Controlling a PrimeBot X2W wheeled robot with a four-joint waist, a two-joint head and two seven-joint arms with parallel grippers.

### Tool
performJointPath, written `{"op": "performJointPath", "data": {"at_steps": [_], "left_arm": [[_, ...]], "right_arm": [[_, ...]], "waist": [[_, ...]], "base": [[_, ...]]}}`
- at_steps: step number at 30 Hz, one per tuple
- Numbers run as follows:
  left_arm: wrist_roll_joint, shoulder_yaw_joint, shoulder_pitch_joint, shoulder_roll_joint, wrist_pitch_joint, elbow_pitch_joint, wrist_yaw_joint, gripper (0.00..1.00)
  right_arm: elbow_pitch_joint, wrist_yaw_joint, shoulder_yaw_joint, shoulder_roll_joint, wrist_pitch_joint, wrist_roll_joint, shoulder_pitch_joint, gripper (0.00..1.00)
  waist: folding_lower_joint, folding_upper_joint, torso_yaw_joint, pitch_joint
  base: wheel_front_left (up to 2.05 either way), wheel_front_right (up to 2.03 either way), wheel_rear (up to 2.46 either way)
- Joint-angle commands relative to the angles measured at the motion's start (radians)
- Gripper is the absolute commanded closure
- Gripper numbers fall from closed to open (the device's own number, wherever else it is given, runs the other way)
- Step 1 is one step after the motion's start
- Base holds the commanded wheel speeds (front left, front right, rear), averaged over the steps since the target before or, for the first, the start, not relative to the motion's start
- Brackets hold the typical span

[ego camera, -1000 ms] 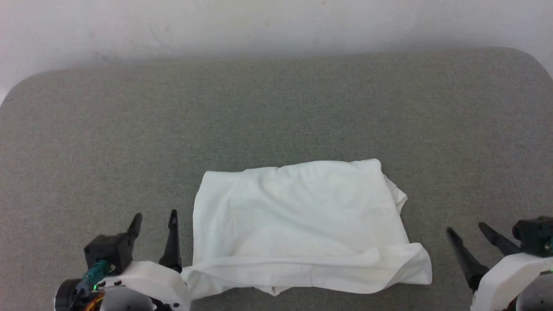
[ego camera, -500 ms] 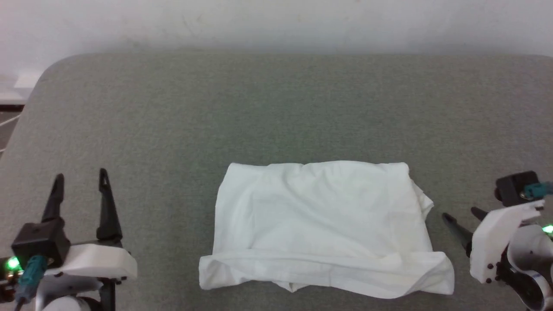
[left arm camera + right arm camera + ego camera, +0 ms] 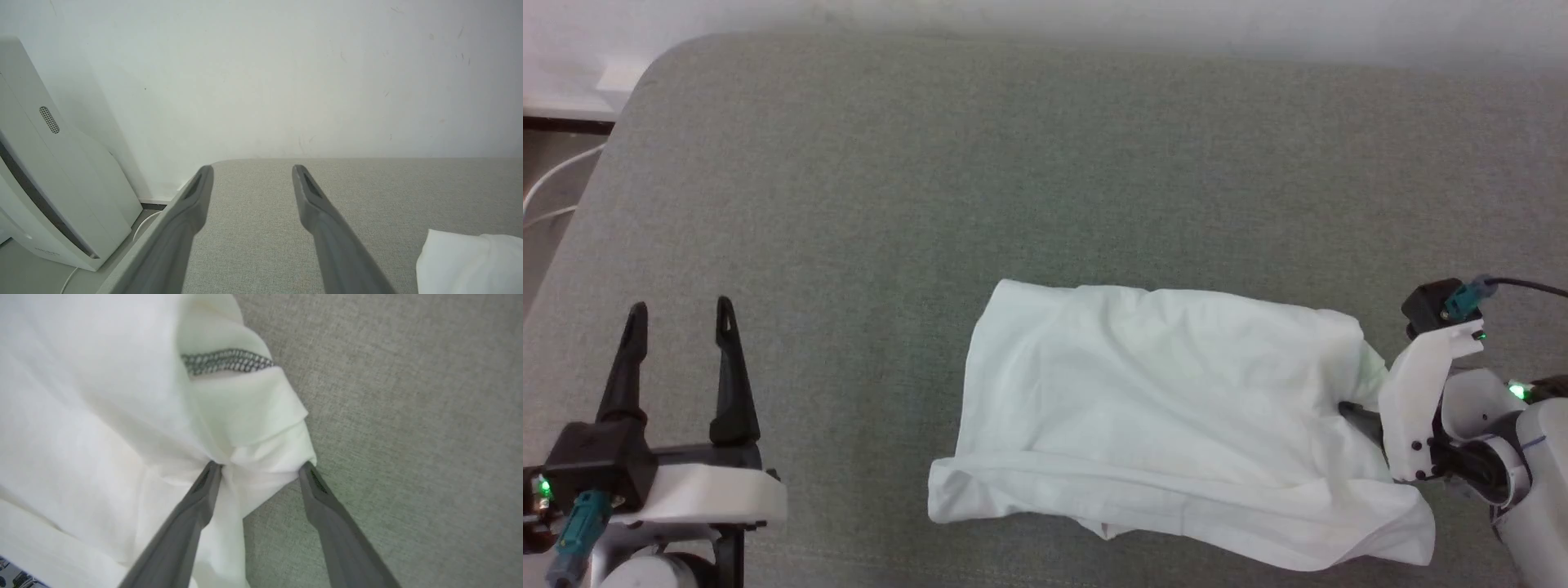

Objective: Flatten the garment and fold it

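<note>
White thin T-shirt [image 3: 1168,408] with dark zigzag seams lies on the grey fabric bench [image 3: 849,204], long side running left-right. My right gripper [image 3: 261,467] is at its right end, spread wide around a bunched fold. The left gripper [image 3: 682,314], wide too, is way off.

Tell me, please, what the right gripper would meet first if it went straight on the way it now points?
The garment: the right gripper stands open with a bunched fold of its edge between the fingers, their tips seemingly touching the cloth.
</note>
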Motion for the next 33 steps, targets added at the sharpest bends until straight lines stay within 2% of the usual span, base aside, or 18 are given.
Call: {"op": "performJointPath", "data": {"at_steps": [1,5,6,7,8,12,19,27,33], "left_arm": [[0.008,-0.004,-0.011,-0.005,-0.007,-0.001,-0.006,0.00],[0.009,-0.016,-0.014,-0.012,-0.009,0.013,-0.017,0.00],[0.009,-0.019,-0.015,-0.014,-0.010,0.016,-0.019,0.00],[0.010,-0.023,-0.015,-0.017,-0.010,0.018,-0.021,0.00],[0.010,-0.027,-0.016,-0.018,-0.010,0.020,-0.023,0.00],[0.011,-0.042,-0.015,-0.019,-0.002,0.026,-0.029,0.00],[0.012,-0.056,-0.008,-0.014,0.018,0.036,-0.027,0.00],[0.024,-0.053,0.007,-0.002,0.006,0.043,-0.029,0.00],[0.042,-0.042,0.013,-0.017,-0.025,0.060,-0.053,0.00]], "right_arm": [[0.020,-0.002,0.008,0.004,0.006,0.009,-0.010,0.00],[0.103,-0.002,0.046,0.021,0.069,0.027,-0.006,0.00],[0.116,-0.002,0.053,0.026,0.085,0.036,-0.001,0.33],[0.126,-0.002,0.060,0.032,0.100,0.047,0.004,0.72],[0.132,-0.002,0.064,0.036,0.110,0.055,0.009,1.00],[0.131,-0.002,0.067,0.045,0.121,0.077,0.014,1.00],[0.088,-0.002,0.066,0.015,0.083,0.123,-0.014,1.00],[-0.002,-0.002,0.064,-0.100,0.039,0.207,-0.001,1.00],[0.010,-0.002,-0.024,-0.183,0.010,0.206,0.034,1.00]], "waist": [[-0.0001,0.0000,0.013,0.015],[-0.0001,0.0000,0.022,0.016],[-0.0001,0.0000,0.024,0.014],[-0.0001,0.0000,0.025,0.012],[-0.0001,0.0000,0.026,0.010],[-0.0001,0.0000,0.020,-0.001],[-0.0001,0.0000,0.003,-0.046],[-0.0001,0.0000,-0.020,-0.120],[-0.0001,0.0000,-0.032,-0.147]], "base": [[0.00,0.00,0.00],[0.00,0.00,0.00],[0.00,0.00,0.00],[0.00,0.00,0.00],[0.00,0.00,0.00],[0.00,0.00,0.00],[0.00,0.00,0.00],[0.00,0.00,0.00],[0.00,0.00,0.00]]}}
